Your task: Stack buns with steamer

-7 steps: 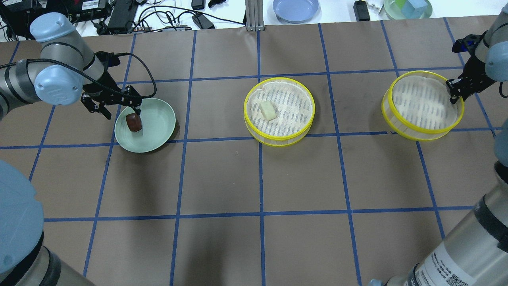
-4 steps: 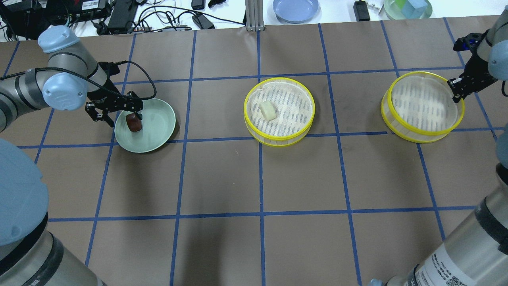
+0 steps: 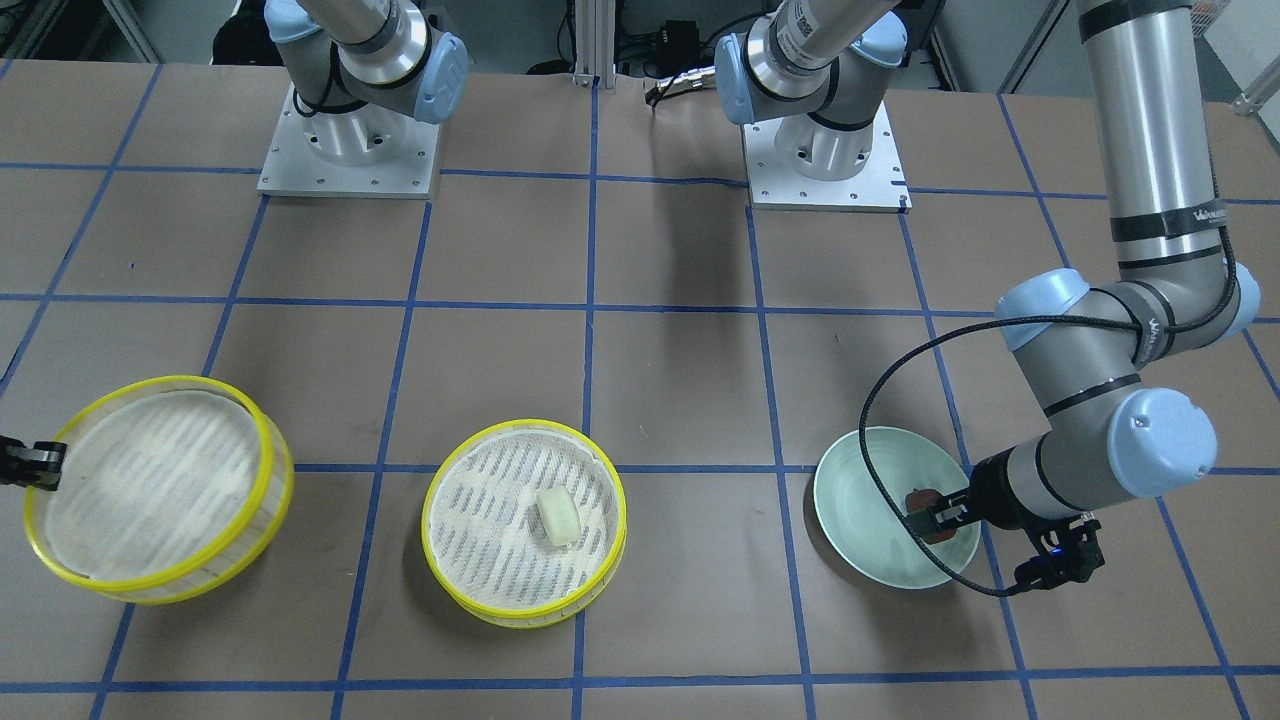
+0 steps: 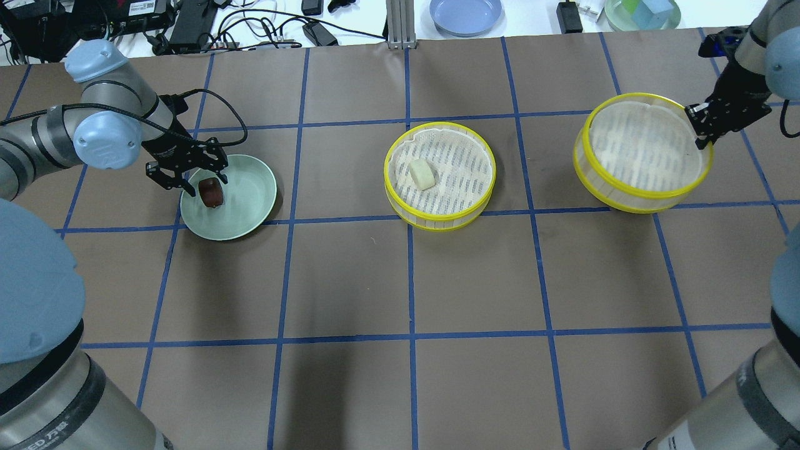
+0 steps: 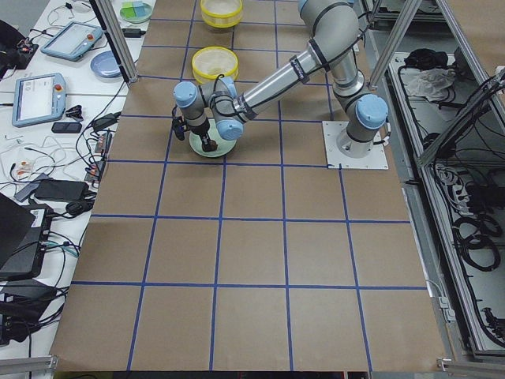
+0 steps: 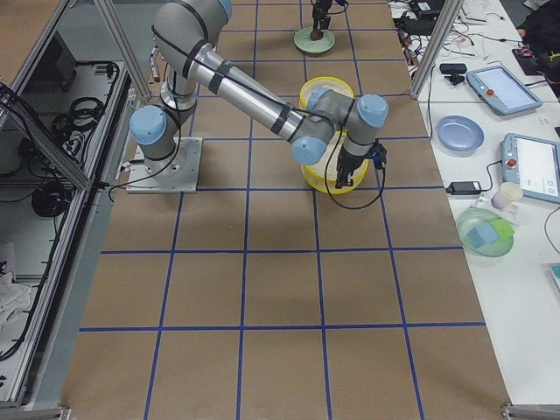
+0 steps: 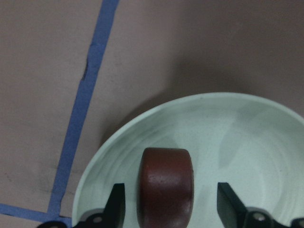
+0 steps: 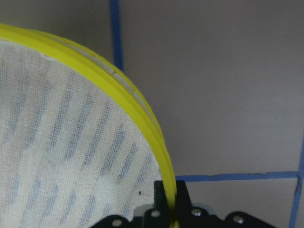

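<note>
The left arm is bent at the elbow, and the left pincer points down with its fingers spread either side of the brown bun, a gap showing on each side. The right arm is stretched far out, the right pincer clamped on a tier rim.

Table: brown paper cover, gridded in blue tape.
Far bench: white top with a blue plate, a green dish of blocks, black adapters and cables.
Post: aluminium upright at the table's far edge.
Bench, left-side view: two pendants, a laptop, loose wires.
Floor: dark grey, with coiled black cable beside the table, under slanted aluminium beams.
Light: even, from above; soft shadows on the paper.
</note>
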Robot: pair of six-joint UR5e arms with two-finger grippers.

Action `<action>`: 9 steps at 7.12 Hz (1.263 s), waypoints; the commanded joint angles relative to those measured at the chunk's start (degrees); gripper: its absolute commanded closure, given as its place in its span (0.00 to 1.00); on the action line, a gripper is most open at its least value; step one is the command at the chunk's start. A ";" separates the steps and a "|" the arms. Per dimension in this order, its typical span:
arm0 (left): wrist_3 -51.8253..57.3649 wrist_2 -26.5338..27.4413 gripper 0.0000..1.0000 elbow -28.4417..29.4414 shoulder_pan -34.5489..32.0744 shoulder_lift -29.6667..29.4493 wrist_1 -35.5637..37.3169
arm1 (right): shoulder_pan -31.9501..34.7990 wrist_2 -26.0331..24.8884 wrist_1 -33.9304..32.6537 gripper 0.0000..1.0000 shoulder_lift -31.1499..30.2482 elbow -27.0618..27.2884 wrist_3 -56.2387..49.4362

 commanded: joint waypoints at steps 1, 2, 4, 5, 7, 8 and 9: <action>1.50 -0.19 1.00 0.12 0.00 -0.48 0.26 | 10.60 1.90 1.48 1.00 -3.30 0.29 14.60; 5.17 -0.19 1.00 0.21 0.00 -0.21 1.92 | 15.87 2.07 1.40 1.00 -3.48 0.29 21.29; 7.75 -0.19 1.00 1.69 -0.53 2.06 3.34 | 24.32 1.81 0.70 1.00 -3.57 0.29 36.32; 10.10 0.33 1.00 3.27 -0.62 2.94 3.34 | 26.97 2.07 0.08 1.00 -2.87 0.29 41.44; 11.09 0.69 1.00 3.90 -0.53 4.96 3.25 | 28.65 3.48 0.08 1.00 -1.64 0.38 44.30; 11.09 0.52 1.00 3.90 -0.62 5.84 3.25 | 29.01 3.57 0.17 1.00 -1.20 0.64 45.52; 11.01 0.17 1.00 3.90 -0.97 6.55 2.99 | 29.02 3.66 0.08 1.00 -1.11 2.12 45.44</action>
